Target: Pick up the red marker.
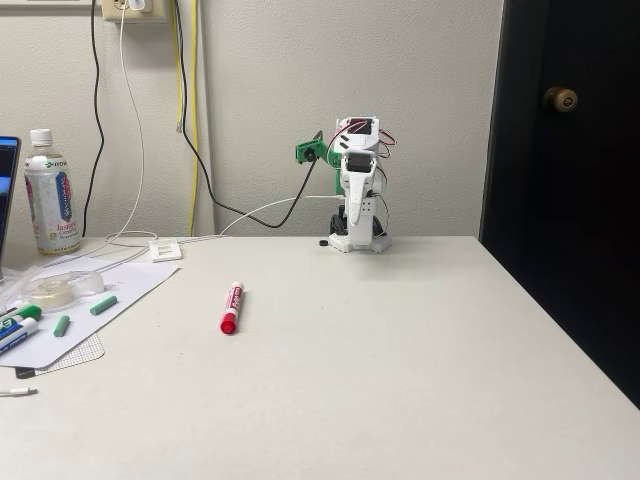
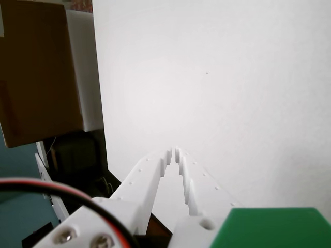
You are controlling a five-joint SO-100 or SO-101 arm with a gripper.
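In the fixed view, a laptop edge (image 1: pixel 6 200) shows at the table's (image 1: pixel 400 380) far left edge, with a drink bottle (image 1: pixel 51 192) standing just beside it near the wall. In front of the bottle lies a sheet of paper (image 1: pixel 120 290) carrying a tape dispenser (image 1: pixel 60 288), two small green pieces (image 1: pixel 103 305) and, at the left edge, a green-capped marker (image 1: pixel 22 316) beside a blue-and-white one (image 1: pixel 14 336). A white cable tip (image 1: pixel 18 392) lies on the table nearer the front. A small white box (image 1: pixel 165 250) sits near the back edge, with cables (image 1: pixel 200 150) hanging down the wall above it.

The red marker (image 1: pixel 232 307) lies flat on the bare table, left of centre, well apart from the paper and from the arm. Its red cap points toward the front edge.

The arm (image 1: pixel 358 190) stands folded upright at the middle of the back edge, close to the wall. A dark door (image 1: pixel 570 180) with a knob (image 1: pixel 560 98) fills the right side beyond the table's right edge.

In the wrist view, the hand (image 2: pixel 174 153) points at a plain white surface (image 2: pixel 217 77). Its two white fingers (image 2: pixel 147 178) are closed together, tips almost touching, with nothing between them. A brown box-like shape (image 2: pixel 36 72) shows at upper left.
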